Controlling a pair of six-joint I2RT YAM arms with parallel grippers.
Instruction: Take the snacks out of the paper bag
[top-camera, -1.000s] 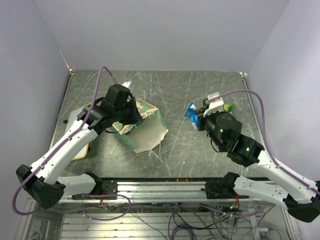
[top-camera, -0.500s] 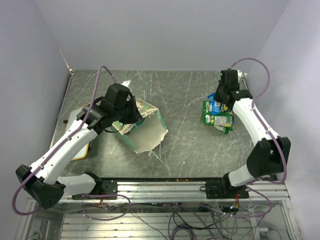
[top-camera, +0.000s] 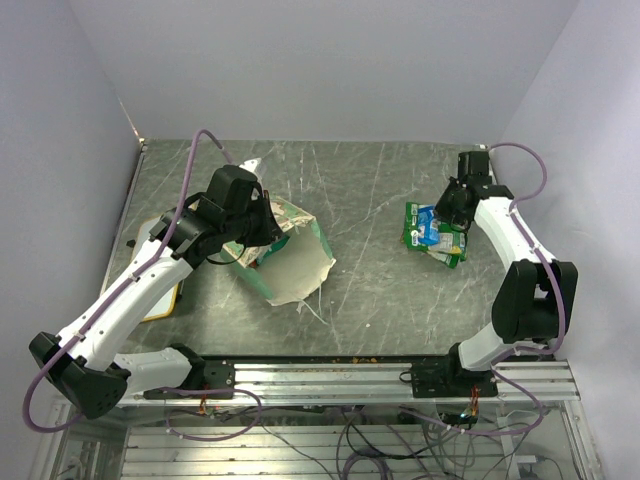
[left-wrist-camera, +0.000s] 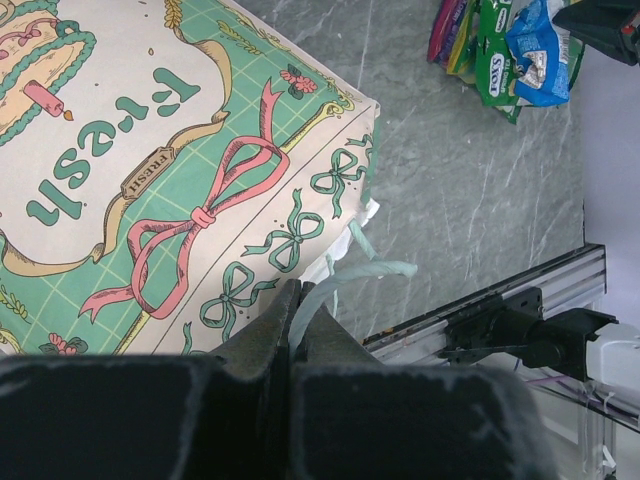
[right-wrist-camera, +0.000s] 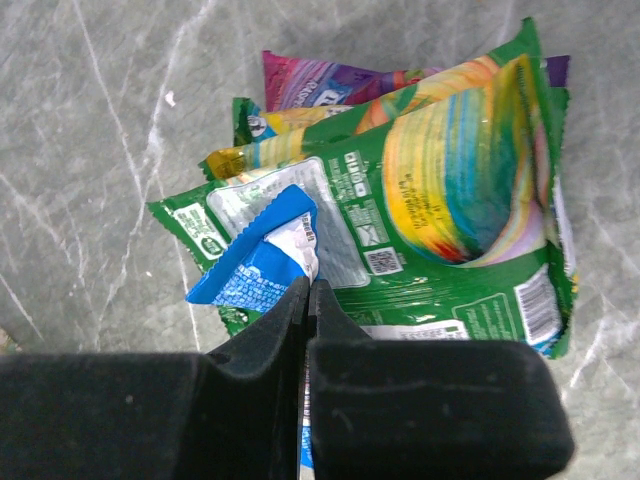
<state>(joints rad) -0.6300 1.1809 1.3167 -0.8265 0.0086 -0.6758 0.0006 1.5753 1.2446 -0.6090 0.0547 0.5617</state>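
The green paper bag lies tipped at the table's left-centre, its cream inside facing the front. In the left wrist view its printed side fills the top left. My left gripper is shut on the bag's pale string handle. A pile of green-and-white snack packets lies at the right, with a magenta-purple one under them. My right gripper is shut on a blue-and-white packet, held at the top of that pile.
A yellow-framed whiteboard lies at the left edge under my left arm. The aluminium rail runs along the front edge and shows in the left wrist view. Walls close the left, back and right sides.
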